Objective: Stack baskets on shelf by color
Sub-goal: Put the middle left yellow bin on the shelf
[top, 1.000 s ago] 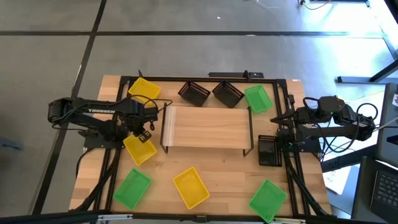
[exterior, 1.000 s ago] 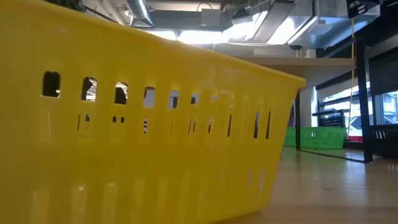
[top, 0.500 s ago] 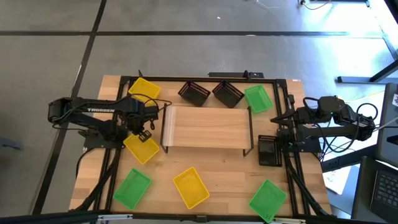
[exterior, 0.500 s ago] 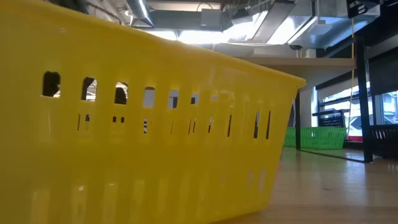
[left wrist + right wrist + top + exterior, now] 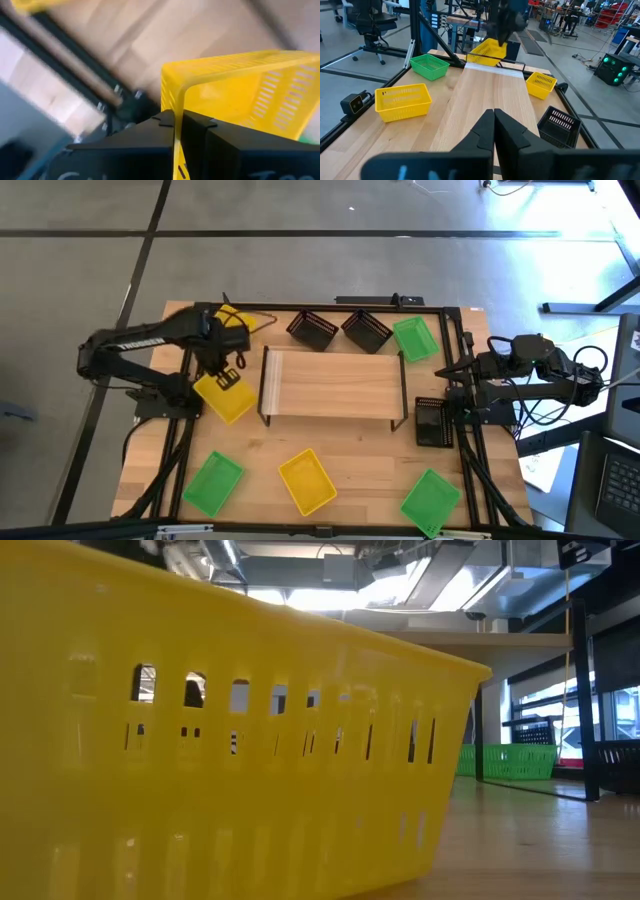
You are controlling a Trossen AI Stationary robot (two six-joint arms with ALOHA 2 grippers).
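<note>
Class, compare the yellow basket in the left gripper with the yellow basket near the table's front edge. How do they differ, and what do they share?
The held yellow basket has its wall pinched by the shut left gripper; the front yellow basket lies free on the table, touched by nothing. The held basket is beside the shelf's left end; the front basket is before the shelf. Both are yellow with slotted sides.

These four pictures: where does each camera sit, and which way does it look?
High view: above the table, looking down; both arms show.
Low view: at tabletop height, a yellow basket fills it; no arm.
Left wrist view: on the left arm; the left end effector clamps a held yellow basket.
Right wrist view: looks across the shelf past the right end effector.
Shared by all but the low view: the held basket.
</note>
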